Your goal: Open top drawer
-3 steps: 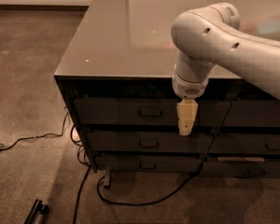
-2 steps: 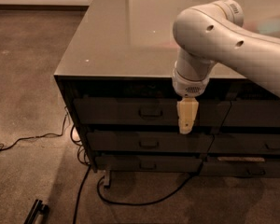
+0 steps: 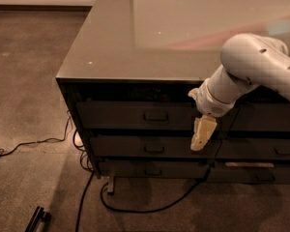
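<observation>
The top drawer (image 3: pixel 130 115) is a wide dark front just under the cabinet top, shut, with a small rectangular pull handle (image 3: pixel 156 115) at its centre. Two lower drawers (image 3: pixel 135 146) with like handles sit beneath it. My gripper (image 3: pixel 202 134) is cream coloured and hangs down from the white arm (image 3: pixel 253 66). It is in front of the drawer fronts, to the right of the top drawer's handle and a little below it, near the stack's right end. It does not touch the handle.
The cabinet top (image 3: pixel 116 42) is a glossy dark slab. A second drawer stack (image 3: pixel 270 149) stands to the right, behind the arm. Black cables (image 3: pixel 82 197) trail over the concrete floor at the cabinet's left foot. A black object (image 3: pixel 36 220) lies at the bottom left.
The gripper has moved right and slightly down, away from the top drawer's handle. The arm has swung right and now tilts. The drawers have not moved.
</observation>
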`<state>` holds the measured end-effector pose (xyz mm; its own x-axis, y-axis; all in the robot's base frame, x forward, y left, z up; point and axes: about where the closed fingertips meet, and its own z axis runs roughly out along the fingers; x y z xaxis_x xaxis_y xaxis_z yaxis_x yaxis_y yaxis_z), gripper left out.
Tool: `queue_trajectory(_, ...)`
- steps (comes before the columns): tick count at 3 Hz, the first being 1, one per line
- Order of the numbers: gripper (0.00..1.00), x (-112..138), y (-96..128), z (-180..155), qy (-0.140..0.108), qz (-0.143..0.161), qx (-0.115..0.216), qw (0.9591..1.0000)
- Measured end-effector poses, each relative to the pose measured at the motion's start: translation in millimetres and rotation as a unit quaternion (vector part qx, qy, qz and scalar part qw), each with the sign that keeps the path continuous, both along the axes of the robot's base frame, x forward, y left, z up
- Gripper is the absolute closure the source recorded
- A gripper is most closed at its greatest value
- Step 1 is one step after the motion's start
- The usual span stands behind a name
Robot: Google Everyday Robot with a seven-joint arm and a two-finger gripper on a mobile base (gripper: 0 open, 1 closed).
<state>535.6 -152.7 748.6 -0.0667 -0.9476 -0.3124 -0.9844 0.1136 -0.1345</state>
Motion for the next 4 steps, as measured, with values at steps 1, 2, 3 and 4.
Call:
queue_trajectory(1,0.00,1,-7,-16,0.004,-0.010,0.024,0.9996)
queue_trajectory(2,0.00,-2,-6,-22,0.009,-0.005,0.023,0.9997)
queue_trajectory(3,0.00,13,4,-49,0.023,-0.008,0.072,0.9971)
queue_trajectory(4,0.00,20,8,-56,0.024,-0.011,0.082,0.9963)
